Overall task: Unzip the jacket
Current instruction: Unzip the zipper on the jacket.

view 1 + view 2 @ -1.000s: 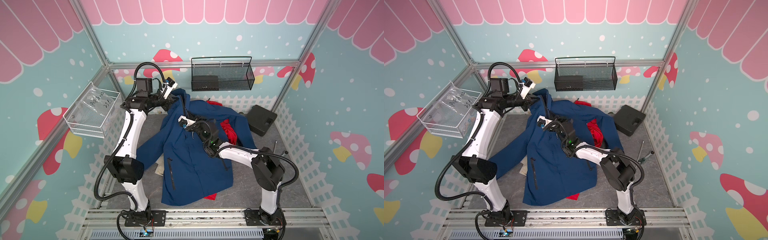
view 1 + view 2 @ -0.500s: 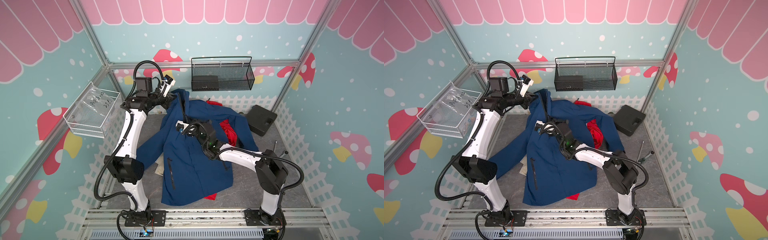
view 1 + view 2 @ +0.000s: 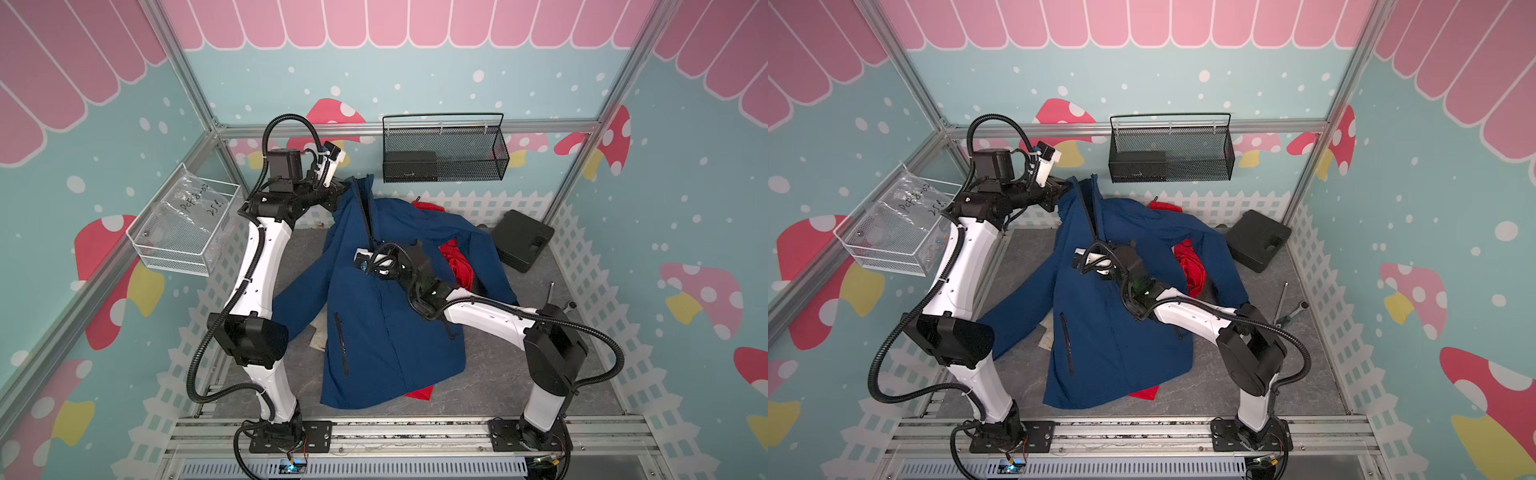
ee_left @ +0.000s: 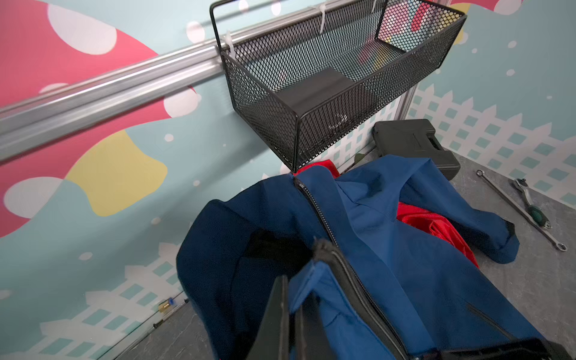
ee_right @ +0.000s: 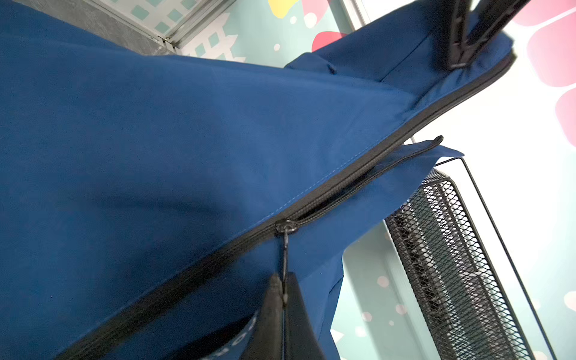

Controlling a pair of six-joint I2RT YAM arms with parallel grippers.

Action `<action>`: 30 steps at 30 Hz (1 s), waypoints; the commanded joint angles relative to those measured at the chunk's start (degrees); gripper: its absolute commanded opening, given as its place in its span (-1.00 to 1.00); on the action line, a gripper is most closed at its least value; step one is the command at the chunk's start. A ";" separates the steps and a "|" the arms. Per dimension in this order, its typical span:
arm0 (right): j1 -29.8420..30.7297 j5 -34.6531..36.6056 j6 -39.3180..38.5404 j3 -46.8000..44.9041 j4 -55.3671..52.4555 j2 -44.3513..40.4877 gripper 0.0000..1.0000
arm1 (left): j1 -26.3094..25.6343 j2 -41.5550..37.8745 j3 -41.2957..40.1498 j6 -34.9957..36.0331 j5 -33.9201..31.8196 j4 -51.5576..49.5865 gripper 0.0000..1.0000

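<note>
A dark blue jacket (image 3: 374,316) (image 3: 1100,316) lies spread on the grey floor, its collar end lifted toward the back wall. My left gripper (image 3: 344,192) (image 3: 1068,189) (image 4: 294,299) is shut on the collar edge beside the black zipper (image 4: 321,212). My right gripper (image 3: 375,245) (image 3: 1099,242) (image 5: 283,282) is shut on the zipper pull (image 5: 285,249), which hangs from the slider (image 5: 286,227). Above the slider the zipper halves stand apart. Below it they are joined. The left gripper (image 5: 461,59) also shows in the right wrist view, clamped on the collar.
A red cloth (image 3: 457,262) lies under the jacket. A black case (image 3: 523,241) and long wrenches (image 3: 1283,299) sit on the right. A black mesh basket (image 3: 444,153) hangs on the back wall, a white wire basket (image 3: 183,228) on the left wall. A white picket fence (image 3: 478,205) rims the floor.
My right gripper has moved toward the front along the zipper with the pull in it. The left gripper has drawn the collar slightly up and back.
</note>
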 commanded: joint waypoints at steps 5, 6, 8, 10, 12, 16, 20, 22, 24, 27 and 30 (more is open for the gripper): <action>0.90 -2.04 2.13 -3.09 -7.26 -2.16 -1.00 | 0.07 0.20 4.23 -1.34 -2.75 7.06 -1.00; 0.89 -2.16 2.34 -3.25 -7.42 -2.34 -1.00 | 0.04 0.26 4.29 -1.34 -2.84 7.06 -1.00; 0.90 -2.45 2.85 -3.28 -7.99 -2.52 -1.00 | 0.00 0.39 4.36 -1.25 -2.93 7.14 -1.00; 0.90 -2.88 3.28 -3.15 -8.81 -2.70 -1.00 | -0.01 0.40 4.33 -1.08 -3.26 7.15 -1.00; 0.90 -3.53 3.69 -3.01 -9.67 -2.94 -1.00 | -0.01 0.40 4.43 -1.06 -3.92 7.15 -1.00; 0.90 -4.89 4.30 -2.84 -11.85 -3.31 -1.00 | -0.01 0.49 5.13 -1.42 -5.77 7.07 -1.00; 0.90 -5.52 5.09 -2.53 -14.48 -3.40 -1.00 | 0.00 0.91 6.00 -1.78 -5.92 7.12 -1.00; 0.90 -5.65 5.33 -2.62 -15.36 -3.49 -1.00 | -0.01 1.15 6.18 -1.78 -5.70 7.16 -1.00; 0.90 -5.74 5.44 -2.63 -16.23 -3.58 -1.00 | 0.00 1.28 6.44 -1.78 -6.06 7.14 -1.00; 0.90 -5.87 5.43 -2.75 -17.47 -3.75 -1.00 | -0.01 1.37 6.60 -1.78 -6.59 7.15 -1.00; 0.90 -6.29 5.61 -2.84 -18.60 -3.97 -1.00 | -0.01 1.46 6.79 -1.86 -6.52 7.24 -1.00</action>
